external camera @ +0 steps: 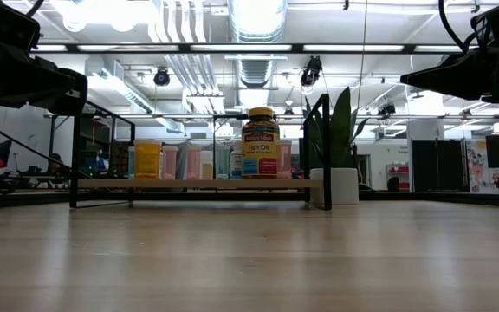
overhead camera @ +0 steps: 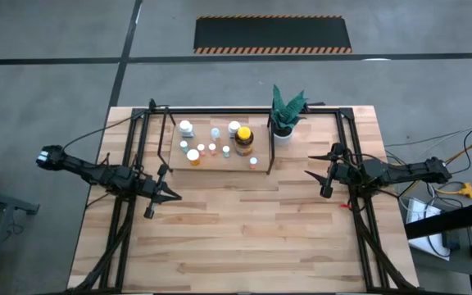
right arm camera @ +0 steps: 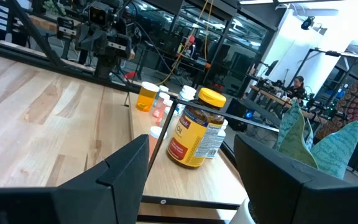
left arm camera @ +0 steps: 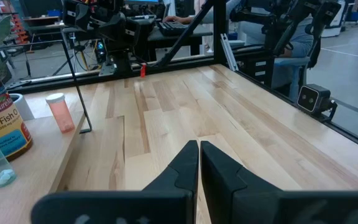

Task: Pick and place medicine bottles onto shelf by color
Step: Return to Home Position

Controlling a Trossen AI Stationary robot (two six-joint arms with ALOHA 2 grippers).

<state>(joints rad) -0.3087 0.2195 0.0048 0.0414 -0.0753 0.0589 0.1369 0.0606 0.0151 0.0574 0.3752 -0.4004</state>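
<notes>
Pale wood runs the whole tabletop [overhead camera: 244, 238], bare across its near half. At the back sits the shelf [overhead camera: 220, 163], a light-wood panel framed by thin black bars, and every bottle I can see is on it. None is left on the table, so the sorting looks done and only the retreat remains.

The left gripper [overhead camera: 161, 197] hangs over the table off the shelf's front left corner, claw clenched on nothing. The right gripper [overhead camera: 316, 172] is off the front right corner, claw spread wide and empty.

A potted plant [overhead camera: 288, 111] stands just beside the shelf's far right corner. The amber Fish Oil bottle [overhead camera: 243, 139] is toward the shelf's right. The small medicine bottles [overhead camera: 212, 149] cluster to its left, and one pink bottle [overhead camera: 253, 161] is close to the front right post.

My worry is that right side. A wide swing by the spread claw could clip the post or the plant, jolt the panel and tip the little bottles. Both arms have open room toward the near edge and outward.
</notes>
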